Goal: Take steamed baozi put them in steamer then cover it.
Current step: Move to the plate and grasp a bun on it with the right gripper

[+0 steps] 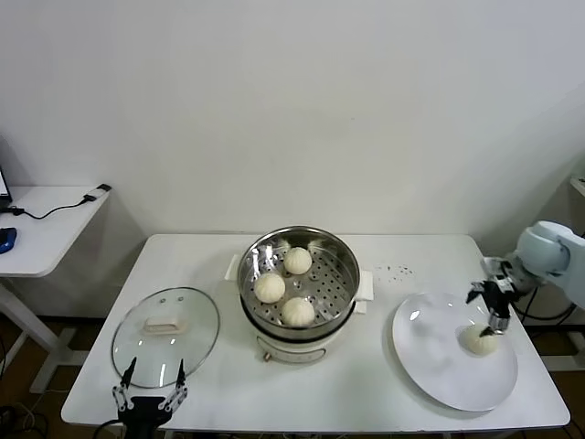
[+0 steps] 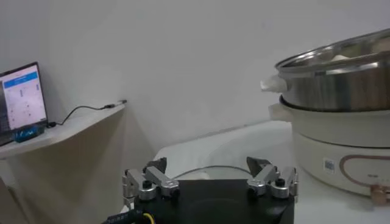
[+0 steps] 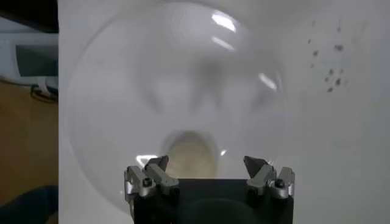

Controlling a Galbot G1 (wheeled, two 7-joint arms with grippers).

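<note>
The steamer (image 1: 340,274) stands mid-table with three steamed baozi (image 1: 270,288) on its perforated tray. One more baozi (image 1: 480,341) lies on the white plate (image 1: 439,357) at the right. My right gripper (image 1: 496,320) hangs open just above this baozi. In the right wrist view the baozi (image 3: 192,152) lies just ahead of the open right gripper (image 3: 206,162), slightly off-centre between the fingertips. The cover (image 1: 196,329), a glass lid, lies flat at the left. My left gripper (image 1: 154,368) is open over its near edge, whose rim (image 2: 207,168) shows between the fingertips of the left gripper (image 2: 207,164).
A white side desk (image 1: 46,229) with a cable stands at the far left, and a lit laptop (image 2: 23,97) sits on it. Dark specks (image 1: 398,271) dot the table right of the steamer. The plate reaches close to the table's front right edge.
</note>
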